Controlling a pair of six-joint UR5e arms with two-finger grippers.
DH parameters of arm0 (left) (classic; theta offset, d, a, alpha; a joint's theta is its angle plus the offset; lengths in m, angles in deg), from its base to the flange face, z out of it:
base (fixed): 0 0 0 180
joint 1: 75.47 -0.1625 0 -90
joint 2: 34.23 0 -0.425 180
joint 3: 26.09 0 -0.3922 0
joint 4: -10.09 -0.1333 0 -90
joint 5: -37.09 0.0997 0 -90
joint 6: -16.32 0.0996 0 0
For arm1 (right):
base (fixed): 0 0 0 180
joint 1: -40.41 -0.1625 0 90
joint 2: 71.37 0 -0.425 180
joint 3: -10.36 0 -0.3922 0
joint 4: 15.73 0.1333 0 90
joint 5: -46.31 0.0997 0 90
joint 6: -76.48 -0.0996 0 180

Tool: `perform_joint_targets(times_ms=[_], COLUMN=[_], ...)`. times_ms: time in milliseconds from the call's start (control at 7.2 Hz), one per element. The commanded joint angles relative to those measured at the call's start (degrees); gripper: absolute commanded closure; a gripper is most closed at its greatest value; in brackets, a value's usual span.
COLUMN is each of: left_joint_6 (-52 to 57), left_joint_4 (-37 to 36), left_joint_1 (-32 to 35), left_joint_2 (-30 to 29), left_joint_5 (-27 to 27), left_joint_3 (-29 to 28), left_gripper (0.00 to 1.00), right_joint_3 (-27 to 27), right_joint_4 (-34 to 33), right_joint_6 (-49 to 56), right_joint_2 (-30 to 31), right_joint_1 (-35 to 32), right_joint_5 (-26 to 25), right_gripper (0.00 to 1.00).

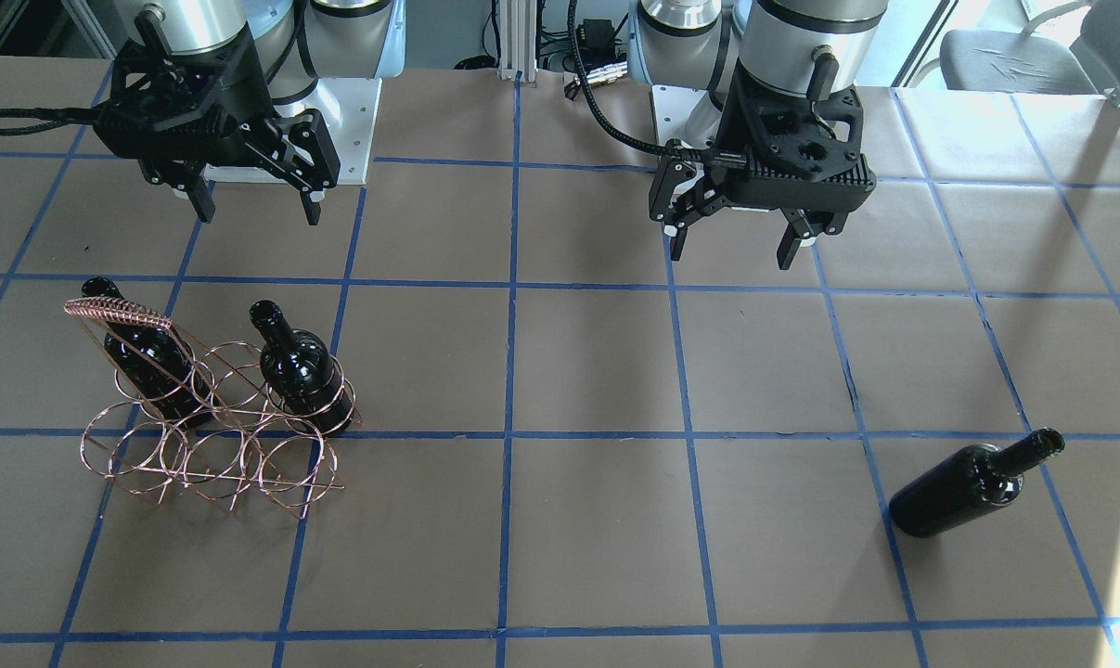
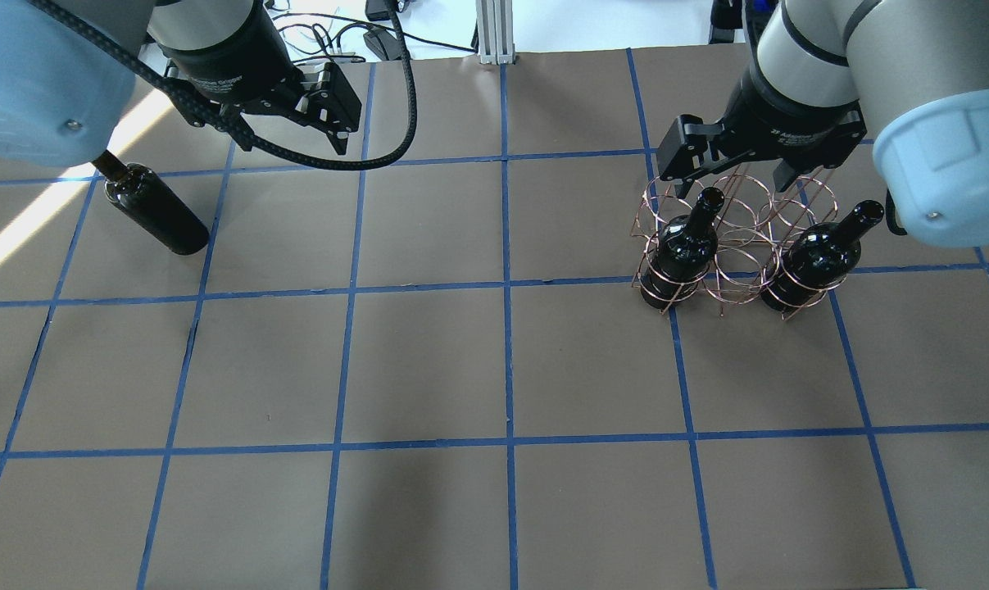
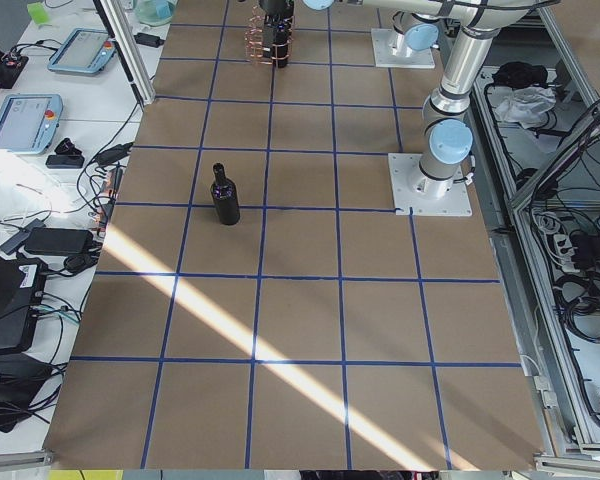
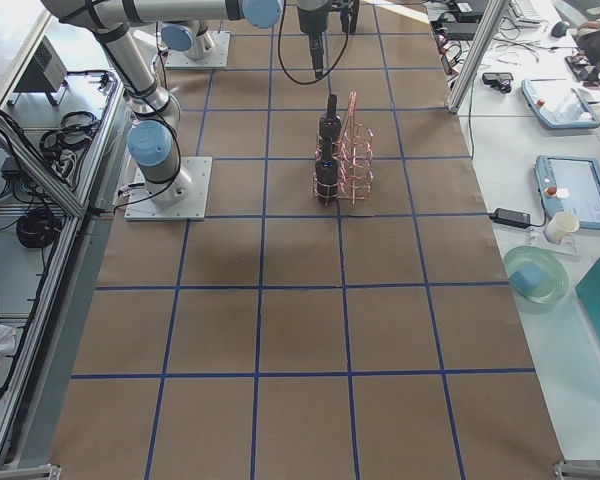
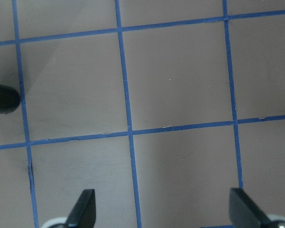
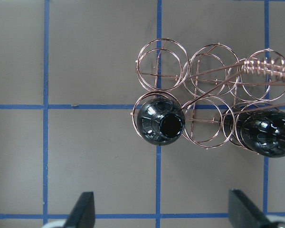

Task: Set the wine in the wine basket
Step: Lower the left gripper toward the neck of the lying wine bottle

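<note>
The copper wire wine basket (image 1: 209,443) stands on the robot's right side of the table. Two dark wine bottles (image 1: 300,367) (image 1: 142,357) stand upright in the end rings of its row nearer the robot; the other rings are empty. The third wine bottle (image 1: 972,484) stands upright and alone on the robot's left side. My left gripper (image 1: 732,250) is open and empty, high above the table, apart from that bottle, whose edge shows in the left wrist view (image 5: 2,98). My right gripper (image 1: 259,211) is open and empty above the basket (image 6: 213,95).
The table is brown paper with a blue tape grid (image 2: 506,287). The basket's tall coil-wrapped handle (image 1: 114,312) rises over one end bottle. The arm bases (image 1: 337,111) stand at the table's robot edge. Benches with screens and cables line the table edge opposite the robot.
</note>
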Motion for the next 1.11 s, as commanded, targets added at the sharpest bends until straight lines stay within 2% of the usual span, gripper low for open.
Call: perform_joint_targets(times_ms=[0, 694, 833, 972], left_joint_6=[0.0, 0.1, 0.3, 0.9], left_joint_4=[-0.1, 0.5, 0.7, 0.6], left_joint_1=[0.0, -0.4, -1.6, -5.7], left_joint_2=[0.1, 0.7, 0.9, 0.7], left_joint_5=[0.0, 0.3, 0.4, 0.1], left_joint_3=[0.0, 0.0, 0.0, -0.3], left_gripper=[0.00, 0.00, 0.00, 0.00], right_joint_3=[-0.1, 0.0, 0.0, 0.0], right_joint_4=[0.0, 0.0, 0.0, 0.0], right_joint_6=[0.0, 0.0, 0.1, 0.1], right_joint_2=[0.0, 0.0, 0.0, 0.0], right_joint_1=[0.0, 0.0, -0.1, -0.1], right_joint_5=[0.0, 0.1, 0.2, 0.2], right_gripper=[0.00, 0.00, 0.00, 0.00])
